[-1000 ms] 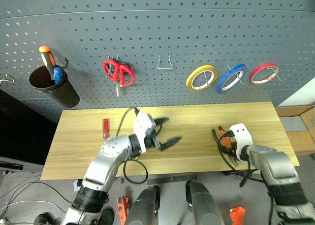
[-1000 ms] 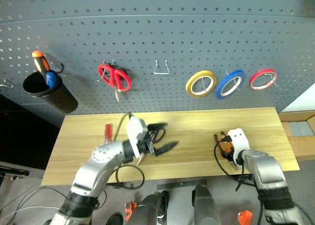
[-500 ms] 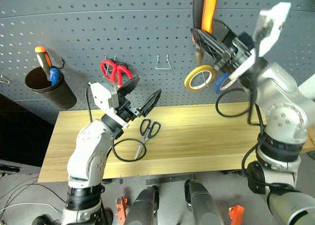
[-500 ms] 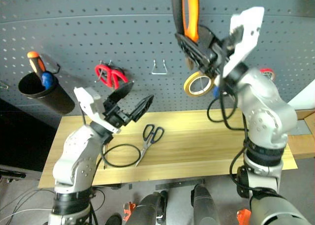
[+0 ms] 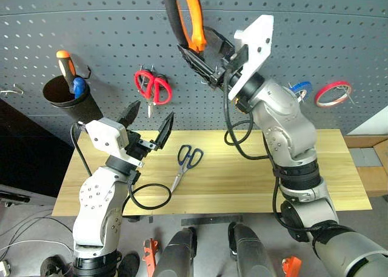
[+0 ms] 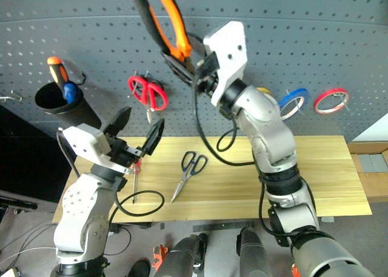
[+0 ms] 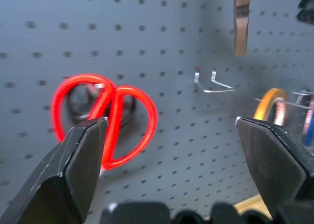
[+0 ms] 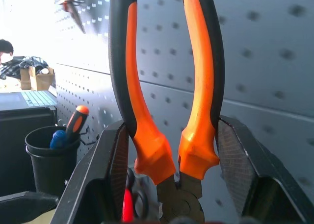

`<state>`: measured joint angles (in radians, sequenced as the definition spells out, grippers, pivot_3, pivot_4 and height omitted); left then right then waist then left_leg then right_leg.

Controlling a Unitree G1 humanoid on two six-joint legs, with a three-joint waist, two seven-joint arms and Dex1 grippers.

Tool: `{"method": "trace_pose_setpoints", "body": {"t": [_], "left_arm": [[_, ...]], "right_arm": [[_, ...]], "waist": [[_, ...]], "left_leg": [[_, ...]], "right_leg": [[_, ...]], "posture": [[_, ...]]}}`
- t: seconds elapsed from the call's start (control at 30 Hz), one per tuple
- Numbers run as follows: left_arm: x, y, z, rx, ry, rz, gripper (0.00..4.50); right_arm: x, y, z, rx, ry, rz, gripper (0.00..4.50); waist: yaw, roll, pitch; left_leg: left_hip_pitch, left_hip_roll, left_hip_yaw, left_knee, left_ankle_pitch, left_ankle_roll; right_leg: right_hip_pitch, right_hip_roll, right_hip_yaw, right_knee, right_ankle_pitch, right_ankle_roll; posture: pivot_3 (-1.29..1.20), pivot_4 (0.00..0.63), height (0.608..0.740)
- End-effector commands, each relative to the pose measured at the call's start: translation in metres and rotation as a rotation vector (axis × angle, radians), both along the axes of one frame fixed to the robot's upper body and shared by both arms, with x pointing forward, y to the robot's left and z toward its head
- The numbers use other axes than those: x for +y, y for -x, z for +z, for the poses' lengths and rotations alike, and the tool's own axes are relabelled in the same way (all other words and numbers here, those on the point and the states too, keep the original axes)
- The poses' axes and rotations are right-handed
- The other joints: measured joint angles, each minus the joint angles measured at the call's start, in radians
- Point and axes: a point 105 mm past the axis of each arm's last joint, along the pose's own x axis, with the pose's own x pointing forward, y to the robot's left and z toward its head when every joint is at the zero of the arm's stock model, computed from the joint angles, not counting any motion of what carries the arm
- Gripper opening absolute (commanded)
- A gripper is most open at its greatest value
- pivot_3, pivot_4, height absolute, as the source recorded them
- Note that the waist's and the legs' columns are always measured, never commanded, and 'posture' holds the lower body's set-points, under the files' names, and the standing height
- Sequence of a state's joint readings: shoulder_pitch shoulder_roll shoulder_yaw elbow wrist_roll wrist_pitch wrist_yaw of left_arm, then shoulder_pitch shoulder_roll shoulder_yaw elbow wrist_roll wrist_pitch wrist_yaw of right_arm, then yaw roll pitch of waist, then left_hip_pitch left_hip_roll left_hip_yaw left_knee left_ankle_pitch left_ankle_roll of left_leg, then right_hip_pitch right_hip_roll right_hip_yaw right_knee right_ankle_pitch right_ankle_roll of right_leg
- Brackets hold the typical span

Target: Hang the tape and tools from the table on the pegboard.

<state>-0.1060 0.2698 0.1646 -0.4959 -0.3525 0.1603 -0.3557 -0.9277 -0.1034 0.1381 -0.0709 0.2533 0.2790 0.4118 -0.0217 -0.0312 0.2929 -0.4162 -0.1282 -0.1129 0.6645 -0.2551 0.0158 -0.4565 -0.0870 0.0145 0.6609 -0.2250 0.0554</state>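
Gripping the pliers (image 5: 187, 19) before the pegboard (image 5: 339, 22), right hand (image 5: 209, 62); left hand (image 5: 147, 123) spread empty.

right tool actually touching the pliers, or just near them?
Touching. In the right wrist view the right tool has a finger pressed against each orange-and-black handle of the pliers; the head views show them lifted before the pegboard.

No readable text, labels, brands, numbers or signs appear on anything here.
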Motion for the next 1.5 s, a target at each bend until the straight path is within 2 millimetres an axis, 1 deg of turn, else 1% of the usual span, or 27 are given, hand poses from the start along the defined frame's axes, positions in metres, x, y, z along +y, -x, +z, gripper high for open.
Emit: {"method": "trace_pose_setpoints", "body": {"t": [0.03, 0.17, 0.3, 0.4, 0.5, 0.6, 0.87, 1.03, 1.17, 1.23, 1.33, 1.5], "left_arm": [[-0.003, 0.011, 0.016, -0.079, -0.002, -0.003, 4.50], [-0.004, 0.013, 0.021, -0.086, 0.011, -0.007, 4.50], [-0.004, 0.015, 0.017, -0.076, -0.011, 0.006, 4.50], [-0.006, 0.015, 0.019, -0.083, -0.005, 0.007, 4.50], [-0.009, 0.017, 0.021, -0.087, 0.001, 0.002, 4.50], [-0.008, 0.018, 0.021, -0.084, 0.001, 0.008, 4.50], [-0.007, 0.019, 0.025, -0.092, -0.002, 0.019, 4.50], [-0.006, 0.019, 0.025, -0.091, -0.007, 0.027, 4.50], [-0.004, 0.019, 0.025, -0.090, -0.010, 0.032, 4.50], [-0.003, 0.019, 0.025, -0.089, -0.011, 0.034, 4.50], [-0.003, 0.019, 0.026, -0.087, -0.012, 0.035, 4.50], [-0.006, 0.018, 0.022, -0.059, -0.011, 0.017, 4.50]], "right_arm": [[-0.005, 0.001, 0.024, -0.119, -0.050, -0.060, 2.11], [-0.008, -0.006, 0.023, -0.131, -0.061, -0.090, 2.11], [-0.011, -0.012, 0.009, -0.102, -0.086, -0.094, 2.11], [-0.014, -0.019, 0.001, -0.074, -0.113, -0.113, 2.11], [-0.010, -0.023, -0.013, -0.060, -0.097, -0.133, 2.11], [-0.006, -0.028, -0.026, -0.069, -0.070, -0.168, 2.11], [-0.006, -0.034, -0.031, -0.071, -0.094, -0.201, 2.11], [-0.018, -0.043, -0.032, -0.083, -0.129, -0.296, 2.11], [-0.021, -0.044, -0.031, -0.103, -0.147, -0.337, 2.10], [-0.020, -0.045, -0.032, -0.092, -0.145, -0.334, 2.10], [-0.019, -0.046, -0.040, -0.056, -0.138, -0.330, 2.10], [-0.015, -0.046, -0.060, 0.031, -0.114, -0.319, 2.10]], "waist": [[0.003, -0.001, -0.001], [0.013, -0.001, -0.001], [0.014, -0.001, -0.001], [0.019, -0.001, -0.001], [0.022, -0.002, -0.001], [0.024, -0.002, -0.003], [0.030, -0.004, -0.014], [0.034, -0.005, -0.015], [0.043, -0.005, -0.015], [0.044, -0.005, -0.015], [0.044, -0.005, -0.015], [0.045, -0.005, -0.015]], "left_leg": [[0.000, 0.000, 0.000, 0.000, 0.000, 0.000], [0.000, 0.000, 0.000, 0.001, 0.000, 0.000], [0.000, 0.000, 0.000, 0.000, 0.000, 0.000], [0.000, 0.000, 0.000, 0.000, 0.000, -0.001], [0.000, 0.000, 0.000, 0.000, 0.001, -0.001], [0.001, 0.000, 0.000, 0.000, 0.001, -0.001], [0.001, 0.000, 0.000, 0.000, 0.001, -0.002], [0.002, 0.000, 0.000, 0.000, 0.001, -0.002], [0.002, 0.000, 0.000, 0.000, 0.001, -0.002], [0.002, 0.000, 0.000, 0.000, 0.001, -0.002], [0.002, 0.000, 0.000, 0.000, 0.001, -0.002], [0.002, 0.000, 0.000, 0.000, 0.001, -0.002]], "right_leg": [[0.000, 0.000, 0.000, 0.000, 0.000, 0.000], [0.000, 0.000, 0.000, 0.000, 0.001, -0.001], [-0.001, 0.000, 0.000, 0.000, 0.001, -0.001], [-0.001, 0.001, -0.001, 0.000, 0.001, -0.001], [-0.001, 0.000, 0.000, 0.001, 0.001, -0.001], [-0.001, 0.000, 0.000, 0.001, 0.001, -0.001], [0.000, 0.001, 0.000, 0.002, 0.001, -0.001], [0.000, 0.001, 0.000, 0.002, 0.001, -0.001], [0.000, 0.001, 0.000, 0.002, 0.001, -0.001], [0.000, 0.001, 0.000, 0.002, 0.001, -0.001], [0.000, 0.001, 0.000, 0.002, 0.001, -0.001], [0.000, 0.001, 0.000, 0.002, 0.001, -0.001]], "posture": [[0.08, 0.231, 0.740], [0.10, 0.244, 0.740], [0.12, 0.243, 0.740], [0.14, 0.240, 0.740], [0.15, 0.234, 0.740], [0.17, 0.230, 0.740], [0.18, 0.225, 0.740], [0.18, 0.233, 0.740], [0.18, 0.237, 0.740], [0.18, 0.244, 0.740], [0.18, 0.245, 0.740], [0.18, 0.248, 0.740]]}}
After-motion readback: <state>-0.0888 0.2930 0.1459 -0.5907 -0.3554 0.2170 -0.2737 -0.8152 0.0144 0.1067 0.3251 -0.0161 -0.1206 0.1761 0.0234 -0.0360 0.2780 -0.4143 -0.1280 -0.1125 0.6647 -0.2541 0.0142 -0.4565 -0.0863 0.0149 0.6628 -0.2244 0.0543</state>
